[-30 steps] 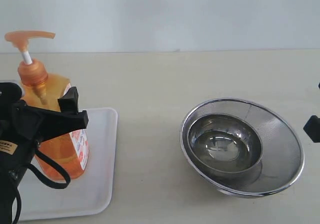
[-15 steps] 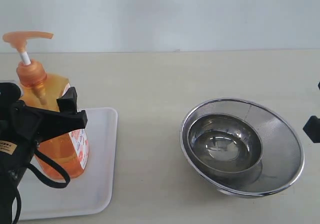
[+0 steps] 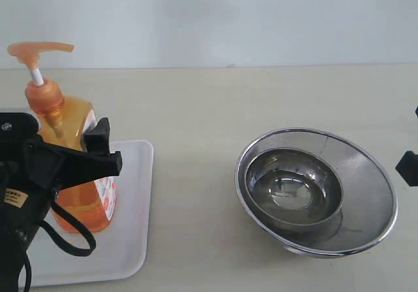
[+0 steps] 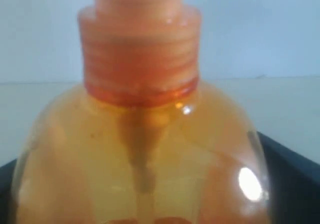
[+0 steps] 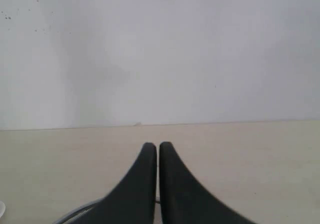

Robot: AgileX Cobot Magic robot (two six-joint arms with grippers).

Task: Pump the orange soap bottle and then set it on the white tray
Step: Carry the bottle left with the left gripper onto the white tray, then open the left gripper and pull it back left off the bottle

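Observation:
The orange soap bottle [image 3: 68, 119] stands upright on the white tray [image 3: 130, 240] at the left, pump head raised and its spout pointing right. My left gripper [image 3: 108, 148] is open, with a black finger on either side of the bottle's body at about mid-height. In the left wrist view the bottle [image 4: 145, 149] fills the picture, and a finger [image 4: 295, 179] shows at its edge. My right gripper [image 5: 158, 147] is shut on nothing, high over the table at the far right [image 3: 408, 168].
A round steel mesh bowl [image 3: 366, 174] with a smaller steel bowl [image 3: 294, 191] inside sits right of centre. Bare beige table lies between the tray and the bowls. A pale wall stands behind.
My left gripper has shifted slightly down and to the right along the bottle, while the bottle stays standing on the tray. The right gripper has not moved.

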